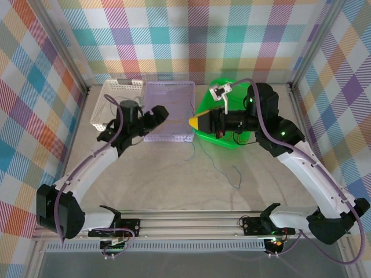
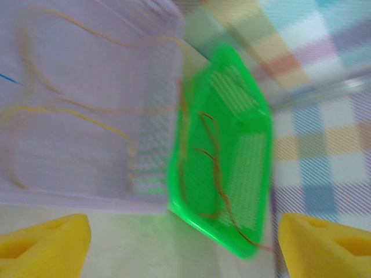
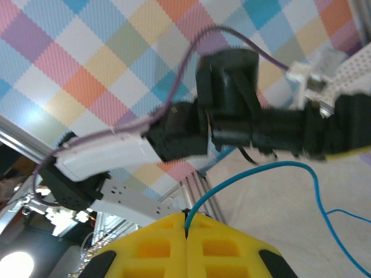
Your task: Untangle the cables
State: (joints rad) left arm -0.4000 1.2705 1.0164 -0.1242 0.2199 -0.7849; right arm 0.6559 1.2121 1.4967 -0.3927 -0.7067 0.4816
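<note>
1. The right jaws are sitting fully shut on the blue cable (image 3: 261, 168). The strand is emerging from the seam between the yellow fingertips (image 3: 156, 243) and arcing up and to the right in the right wrist view.
2. In the top view, the right jaws are pointing left at the left rim of the green basket (image 1: 232, 142), just beside the purple basket (image 1: 168, 136).
3. From there the blue cable is judged to be trailing across the counter (image 1: 162, 179) toward the near right, so its long axis is running diagonally, away from the baskets.
4. The left jaws are standing wide open and holding nothing. In the left wrist view, the two yellow fingers (image 2: 46, 243) are sitting at the lower corners with bare counter between them.
5. Ahead of the left jaws, orange-yellow cables (image 2: 116, 110) are looping inside the purple basket. A red cable (image 2: 219, 174) is lying lengthwise in the green basket.
6. Judgement: the left jaws are nearer the orange-yellow cables. The right arm is already committed to the blue cable, so the coming move is the left jaws closing at the purple basket.
</note>
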